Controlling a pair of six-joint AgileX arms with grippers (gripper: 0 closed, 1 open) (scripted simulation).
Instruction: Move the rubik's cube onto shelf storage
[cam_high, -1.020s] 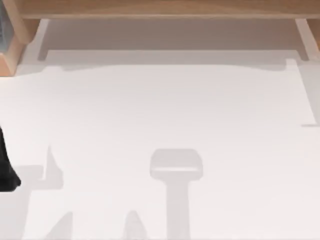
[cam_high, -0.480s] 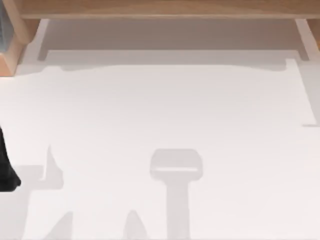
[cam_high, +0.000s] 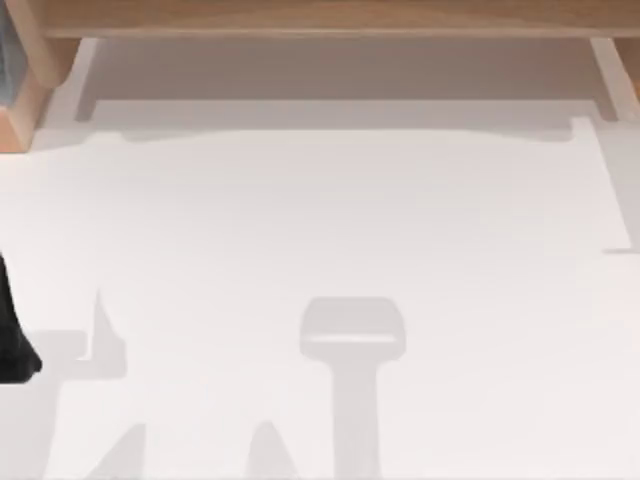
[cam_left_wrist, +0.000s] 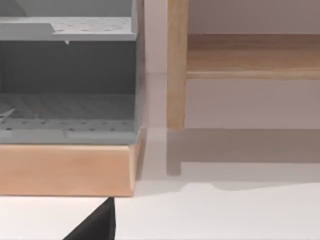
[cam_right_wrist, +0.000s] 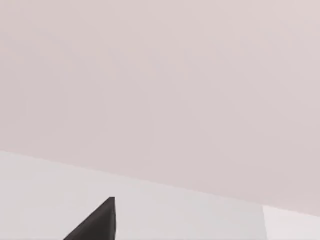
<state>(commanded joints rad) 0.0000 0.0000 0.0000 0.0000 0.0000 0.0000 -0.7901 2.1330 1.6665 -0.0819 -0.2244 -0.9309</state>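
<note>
Grey perforated rack (cam_left_wrist: 67, 75) on a wooden base sat just beside shelf storage (cam_high: 320, 18) at the white desk (cam_high: 330, 210) far edge. Left tool (cam_high: 12, 335) well short of it, grip impossible to tell.

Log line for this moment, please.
shelf storage: far table edge | left arm: parked at table's left edge | grey bin: beside shelf
</note>
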